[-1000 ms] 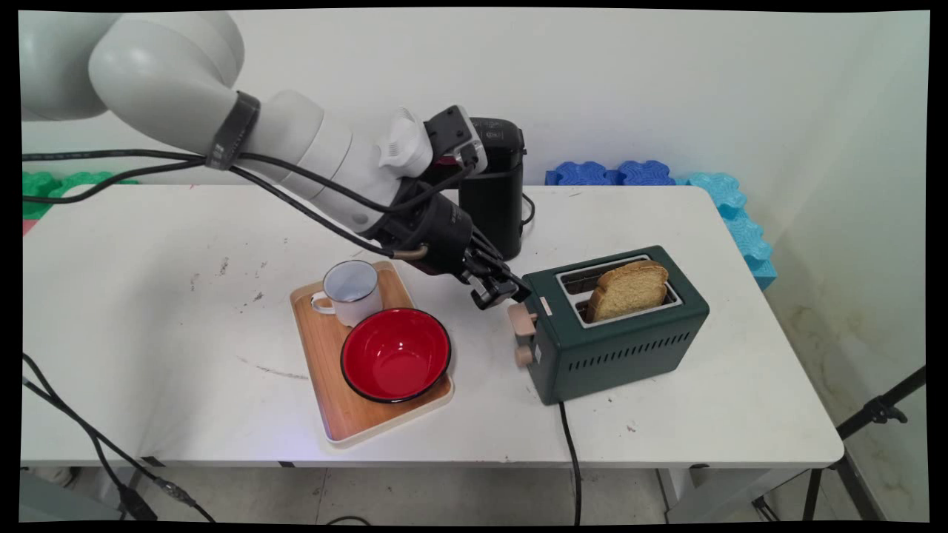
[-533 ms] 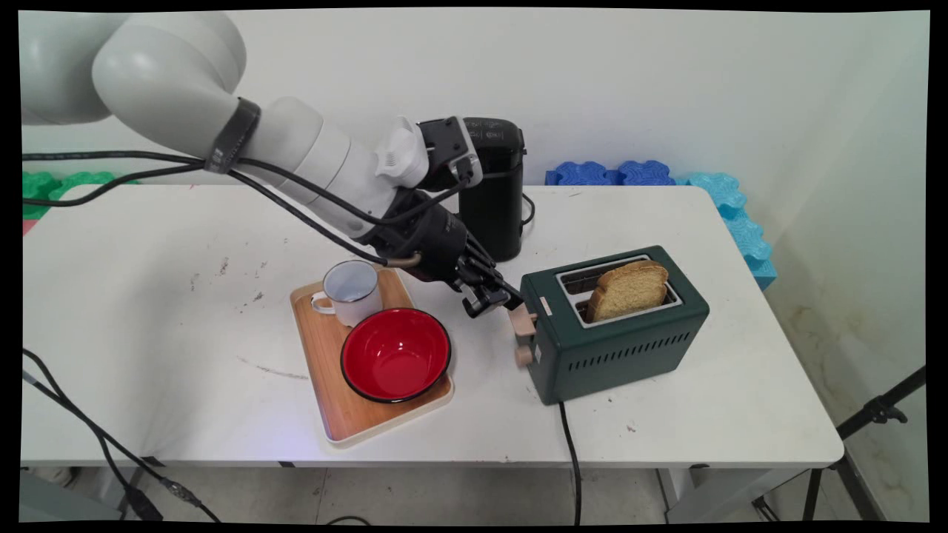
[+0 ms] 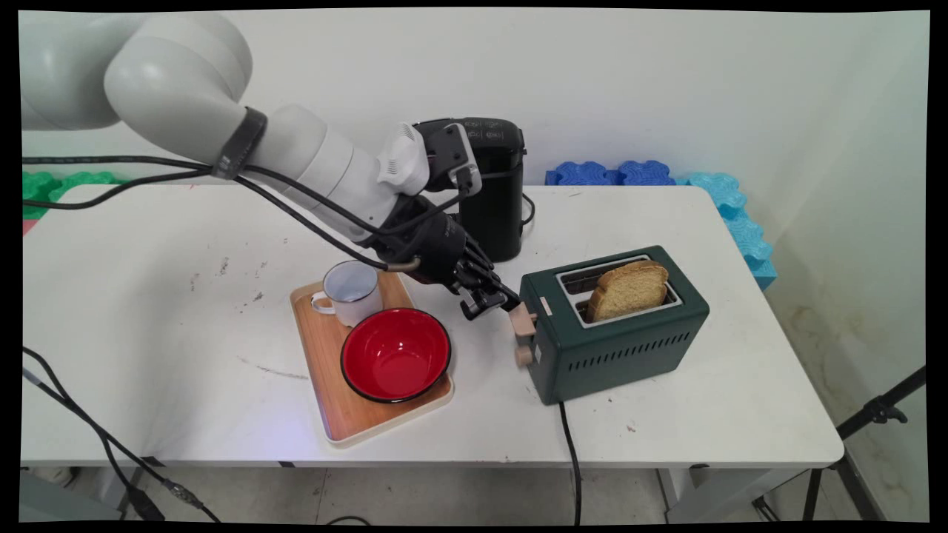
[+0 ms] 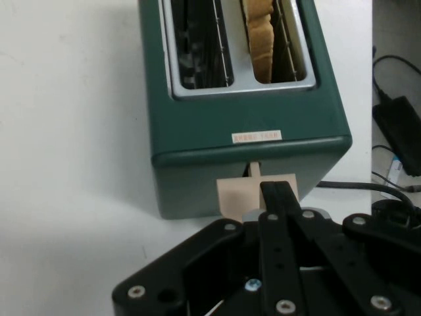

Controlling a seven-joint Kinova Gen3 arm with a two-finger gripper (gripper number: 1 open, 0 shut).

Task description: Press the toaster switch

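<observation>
A dark green two-slot toaster (image 3: 615, 340) stands right of centre on the white table, with a slice of toast (image 3: 629, 289) upright in its near slot. My gripper (image 3: 492, 302) is shut and empty, its tips just left of the toaster's beige lever (image 3: 523, 320). In the hand view the closed fingertips (image 4: 277, 191) lie in front of the lever (image 4: 233, 196) at the toaster's (image 4: 250, 118) end face; I cannot tell whether they touch it. The toast (image 4: 260, 33) shows in the right slot and the left slot is empty. A beige knob (image 3: 523, 357) sits below the lever.
Left of the gripper, a wooden tray (image 3: 320, 363) carries a white mug (image 3: 352, 292) and a red bowl (image 3: 396, 354). A black coffee machine (image 3: 492, 192) stands behind the hand. The toaster's cord (image 3: 570, 459) drops over the front edge. Blue foam mats (image 3: 615, 172) line the back right.
The gripper has drawn back a little to the left, off the toaster's top corner, to just beside the lever. The toaster, lever and toast have not moved.
</observation>
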